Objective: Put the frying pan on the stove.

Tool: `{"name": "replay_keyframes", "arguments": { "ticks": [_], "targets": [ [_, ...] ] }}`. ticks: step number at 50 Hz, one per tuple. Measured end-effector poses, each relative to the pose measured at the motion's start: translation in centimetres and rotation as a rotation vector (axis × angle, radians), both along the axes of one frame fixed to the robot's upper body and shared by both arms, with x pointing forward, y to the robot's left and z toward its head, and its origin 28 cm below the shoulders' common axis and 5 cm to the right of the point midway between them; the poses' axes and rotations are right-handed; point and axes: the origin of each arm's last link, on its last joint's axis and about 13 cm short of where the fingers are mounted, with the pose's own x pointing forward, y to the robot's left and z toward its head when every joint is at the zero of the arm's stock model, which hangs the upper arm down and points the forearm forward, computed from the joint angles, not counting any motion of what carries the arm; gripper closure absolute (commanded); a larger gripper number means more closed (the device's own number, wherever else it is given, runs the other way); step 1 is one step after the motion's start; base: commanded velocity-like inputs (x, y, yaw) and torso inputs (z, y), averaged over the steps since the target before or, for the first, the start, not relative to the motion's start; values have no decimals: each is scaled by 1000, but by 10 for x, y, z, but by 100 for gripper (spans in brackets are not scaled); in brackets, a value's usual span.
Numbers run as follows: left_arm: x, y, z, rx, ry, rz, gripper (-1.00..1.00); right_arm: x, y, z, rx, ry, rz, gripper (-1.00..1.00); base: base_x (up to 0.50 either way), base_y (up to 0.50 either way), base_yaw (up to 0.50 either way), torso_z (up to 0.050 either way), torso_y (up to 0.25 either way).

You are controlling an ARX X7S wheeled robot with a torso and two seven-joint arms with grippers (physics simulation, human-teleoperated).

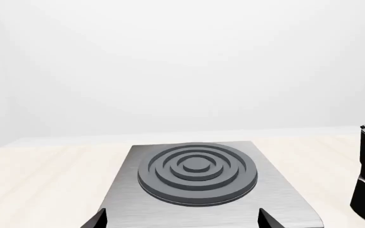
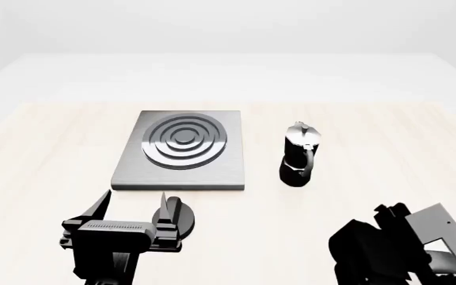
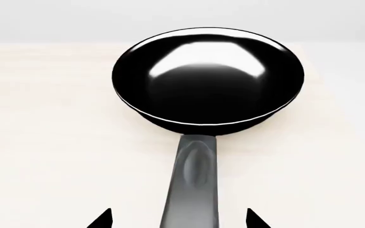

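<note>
Both jaws spread | frying pan (image 3: 208,80) handle end cut off between right jaws | stove (image 2: 182,149) bare

I saw a round, glossy black frying pan (image 3: 208,80) mirroring bright highlights, its long handle a duller satin. The flat square grey stove (image 2: 182,151) looked like brushed metal with matt dark rings, on a pale, smooth wood-grain table (image 2: 46,148).

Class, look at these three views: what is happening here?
A two-armed robot is working at a wooden table. Its right gripper is open, with the frying pan's handle between its fingertips, not yet gripped. The left gripper hangs open before the stove, which is bare. A moka pot stands beside it.
</note>
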Motion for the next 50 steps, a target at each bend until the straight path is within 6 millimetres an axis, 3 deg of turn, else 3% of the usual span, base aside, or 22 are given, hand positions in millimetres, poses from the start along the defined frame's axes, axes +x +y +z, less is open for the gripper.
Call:
{"name": "replay_keyframes", "arguments": {
  "ticks": [22, 23, 41, 50],
  "targets": [
    [1, 0, 0, 1, 0, 0, -100, 1, -1, -10, 45, 19, -2, -100, 0, 0, 0, 0, 0],
    [1, 0, 0, 1, 0, 0, -100, 1, 0, -11, 47, 20, -1, 100, 0, 0, 0, 0, 0],
    [0, 0, 1, 3, -2, -1, -100, -3, -1, -13, 47, 19, -18, 100, 0, 0, 0, 0, 0],
    [0, 1, 0, -2, -2, 6, -100, -13, -3, -13, -35, -40, 67, 100, 0, 0, 0, 0, 1]
  ]
}}
